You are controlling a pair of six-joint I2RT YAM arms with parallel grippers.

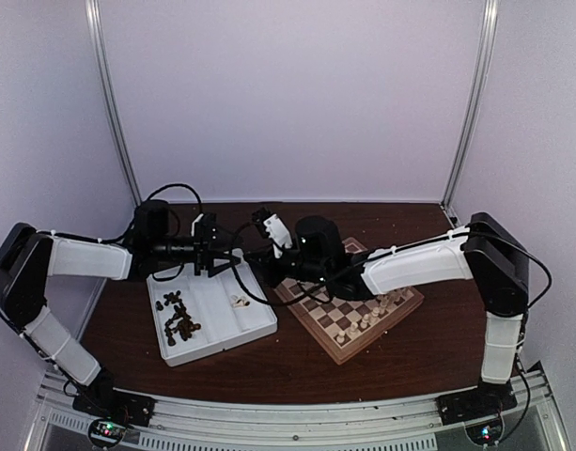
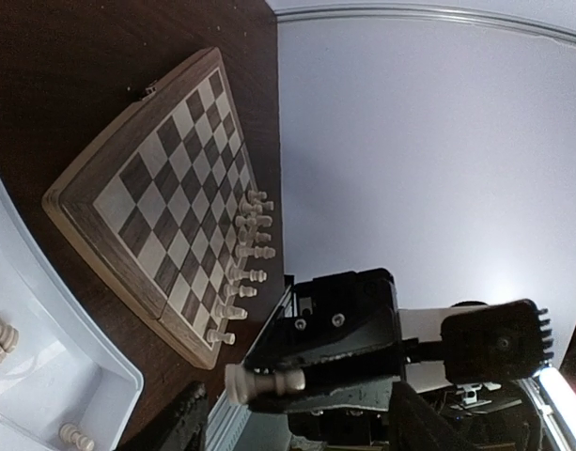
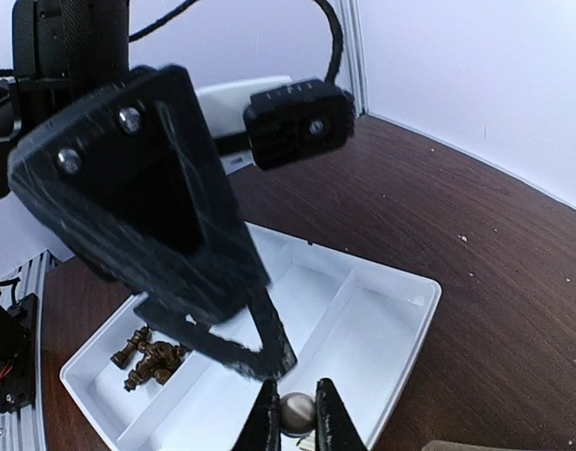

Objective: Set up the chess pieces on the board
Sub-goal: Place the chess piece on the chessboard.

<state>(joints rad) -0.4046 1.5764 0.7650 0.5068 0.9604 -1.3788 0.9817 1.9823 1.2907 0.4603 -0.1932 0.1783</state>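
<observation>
Over the far rim of the tray, mid-frame in the top view: the two arms meet, the left arm's fingers [image 2: 182, 425] facing the right arm's fingers [image 3: 266, 425].
Right arm's fingers: clamped on a held cream piece [image 3: 297, 411]. Its rounded end shows between the tips at the bottom of the right wrist view, and in the left wrist view it lies sideways in the black grip.
Left arm's fingers: apart, one dark tip at each side of the bottom edge of the left wrist view, clear of the held cream piece.
Board [image 1: 342, 358]: on the table [image 1: 410, 362], right of centre in the top view, just beside the tray; a cream row [image 2: 245, 272] stands along one edge.
Tray [image 1: 226, 343]: white with three compartments; dark brown pieces [image 1: 179, 319] are heaped in the left one and a few loose cream pieces [image 1: 239, 302] lie in the right one.
In the way: the left arm's black wrist fills the upper left of the right wrist view and covers part of the tray. In the top view the right arm lies across the far side of the board.
Hard to make out: which kind of piece is held, and how many pieces are in each group. The tray is cut off at the lower left of the left wrist view.
</observation>
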